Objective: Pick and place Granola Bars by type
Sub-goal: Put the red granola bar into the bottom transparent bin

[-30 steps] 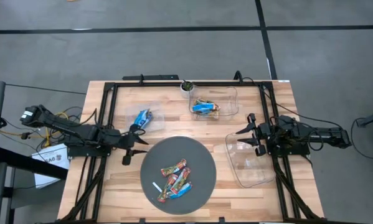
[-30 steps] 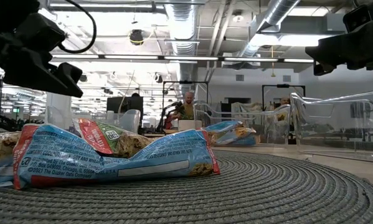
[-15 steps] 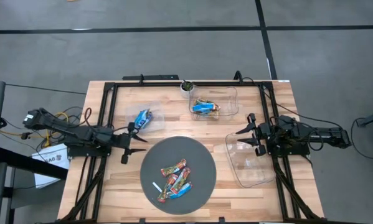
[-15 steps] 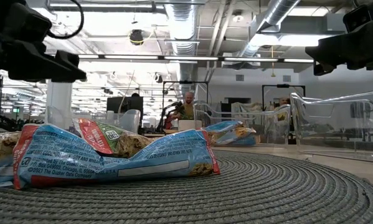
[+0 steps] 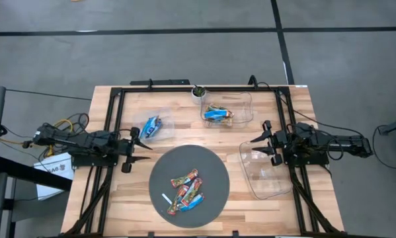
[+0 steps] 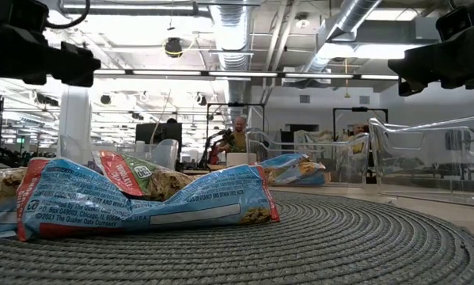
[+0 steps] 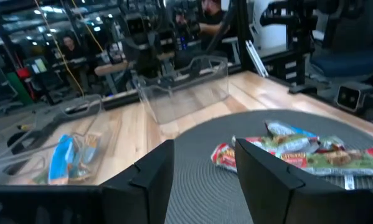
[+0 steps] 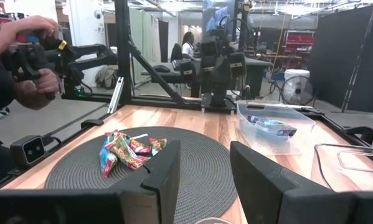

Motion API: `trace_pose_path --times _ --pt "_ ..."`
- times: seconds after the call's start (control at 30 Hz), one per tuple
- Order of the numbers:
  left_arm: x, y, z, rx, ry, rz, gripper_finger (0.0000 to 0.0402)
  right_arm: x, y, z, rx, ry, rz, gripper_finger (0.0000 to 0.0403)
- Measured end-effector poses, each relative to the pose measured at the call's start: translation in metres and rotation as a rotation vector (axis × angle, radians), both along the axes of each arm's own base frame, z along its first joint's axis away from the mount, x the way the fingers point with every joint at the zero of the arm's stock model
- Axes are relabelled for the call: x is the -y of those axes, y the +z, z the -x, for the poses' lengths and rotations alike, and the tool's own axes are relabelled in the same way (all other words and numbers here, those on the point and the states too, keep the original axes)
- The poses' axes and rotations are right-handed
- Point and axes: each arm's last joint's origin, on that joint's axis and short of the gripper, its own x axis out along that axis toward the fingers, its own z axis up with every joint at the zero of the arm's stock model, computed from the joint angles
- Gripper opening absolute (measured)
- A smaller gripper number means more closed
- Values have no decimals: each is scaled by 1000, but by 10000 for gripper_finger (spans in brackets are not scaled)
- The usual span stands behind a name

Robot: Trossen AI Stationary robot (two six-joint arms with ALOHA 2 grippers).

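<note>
— So, how far along is the sorting?
— Partway, I judge. Start at the left claw [image 5: 139, 149]: it hovers over the table edge with its fingers apart and nothing between them. Just beside it, toward the table's far side, a shallow clear tray [image 5: 168, 121] holds blue-wrapped bars [image 5: 151, 125]. That type looks at least partly placed.
— And what is left to do?
— A little farther from that claw, on its other side, sits the round grey mat [image 5: 211, 165] with a small heap of Granola Bars [image 5: 186, 191] on it, red, green and blue wrappers mixed together. I cannot count them exactly. A thin white stick [image 5: 166, 199] lies beside the heap.
— Anything beyond that?
— Well past the mat, a clear bin [image 5: 242, 104] holds more sorted bars [image 5: 217, 114], blue and multicoloured as far as I can tell.
— And the other arm?
— Farthest off, the right claw [image 5: 257, 147] waits with its fingers parted and empty too, over the rim of a large clear bin [image 5: 270, 184] that has nothing in it. So 2 containers have bars, 1 has none, and the heap remains to be sorted.
</note>
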Motion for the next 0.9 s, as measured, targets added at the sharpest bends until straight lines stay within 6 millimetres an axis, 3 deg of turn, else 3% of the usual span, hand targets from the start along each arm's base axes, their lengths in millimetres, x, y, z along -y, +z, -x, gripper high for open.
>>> trace_pose_path --times 0.9 --pt "-10 2 1 24 107 76 163 0 0 0 0 0 0 134"
